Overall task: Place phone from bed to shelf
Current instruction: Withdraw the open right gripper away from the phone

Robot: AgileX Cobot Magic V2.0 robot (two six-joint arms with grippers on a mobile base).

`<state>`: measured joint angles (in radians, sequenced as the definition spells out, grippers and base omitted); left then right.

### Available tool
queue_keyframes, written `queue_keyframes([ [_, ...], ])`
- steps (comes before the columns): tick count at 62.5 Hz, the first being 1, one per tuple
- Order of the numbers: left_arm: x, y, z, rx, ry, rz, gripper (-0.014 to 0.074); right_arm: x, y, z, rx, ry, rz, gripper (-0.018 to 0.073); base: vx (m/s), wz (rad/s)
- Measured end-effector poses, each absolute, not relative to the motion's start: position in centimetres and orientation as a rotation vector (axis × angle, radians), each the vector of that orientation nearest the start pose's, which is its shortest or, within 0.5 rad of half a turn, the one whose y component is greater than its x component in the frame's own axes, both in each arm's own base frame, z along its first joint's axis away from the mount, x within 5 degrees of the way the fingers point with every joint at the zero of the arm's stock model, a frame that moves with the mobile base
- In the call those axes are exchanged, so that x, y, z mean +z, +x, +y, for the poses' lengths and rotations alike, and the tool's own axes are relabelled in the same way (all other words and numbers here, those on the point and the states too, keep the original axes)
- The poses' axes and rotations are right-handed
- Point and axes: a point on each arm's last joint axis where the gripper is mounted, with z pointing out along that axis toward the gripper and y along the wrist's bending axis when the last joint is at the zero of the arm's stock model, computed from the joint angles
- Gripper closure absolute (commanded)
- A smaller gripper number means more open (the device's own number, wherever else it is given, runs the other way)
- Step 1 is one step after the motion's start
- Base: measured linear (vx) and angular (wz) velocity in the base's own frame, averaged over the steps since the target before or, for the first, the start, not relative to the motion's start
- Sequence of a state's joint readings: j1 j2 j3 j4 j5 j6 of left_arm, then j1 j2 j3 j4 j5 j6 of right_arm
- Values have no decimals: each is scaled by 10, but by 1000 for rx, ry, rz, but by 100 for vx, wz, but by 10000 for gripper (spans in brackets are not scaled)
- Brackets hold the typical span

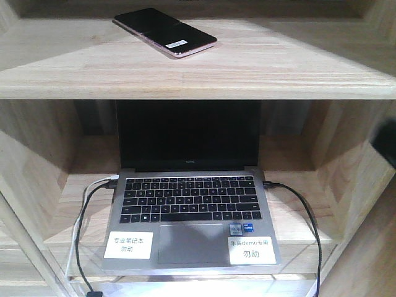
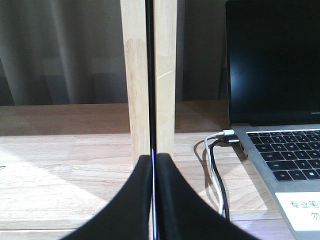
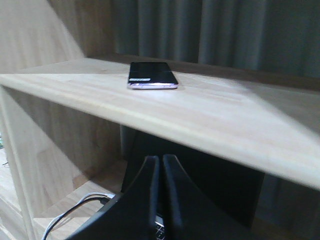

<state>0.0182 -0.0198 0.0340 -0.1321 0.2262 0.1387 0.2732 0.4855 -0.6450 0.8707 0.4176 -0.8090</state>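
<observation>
In the front view, the phone (image 1: 164,33), a thin glossy black slab with a pinkish rim and a small white barcode sticker, is seen lying flat on the upper board of the shelf (image 1: 198,71), whose thick pale boards show a straight wood grain. Directly below the phone, in the open compartment, a silver laptop (image 1: 192,204) is seen with its dark screen raised, two white labels on its palm rest and cables (image 1: 83,229) plugged into both sides.

In the left wrist view, the left gripper (image 2: 153,165) is shown with its smooth black fingers pressed together on nothing, before a pale upright post (image 2: 150,75) left of the laptop.

In the right wrist view, the right gripper (image 3: 161,167) is likewise closed and empty, below the board bearing the phone.
</observation>
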Motion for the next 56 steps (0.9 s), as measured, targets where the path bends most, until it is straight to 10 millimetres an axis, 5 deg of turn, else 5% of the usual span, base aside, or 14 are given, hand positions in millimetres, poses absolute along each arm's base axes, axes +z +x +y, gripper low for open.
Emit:
queue_keyframes([
  [23, 182, 55, -2, -5, 15, 1722, 596, 350, 48, 44, 482, -452, 1481, 564, 0, 0],
  [56, 182, 55, -2, -5, 15, 1722, 596, 350, 47, 44, 487, -453, 1476, 564, 0, 0],
])
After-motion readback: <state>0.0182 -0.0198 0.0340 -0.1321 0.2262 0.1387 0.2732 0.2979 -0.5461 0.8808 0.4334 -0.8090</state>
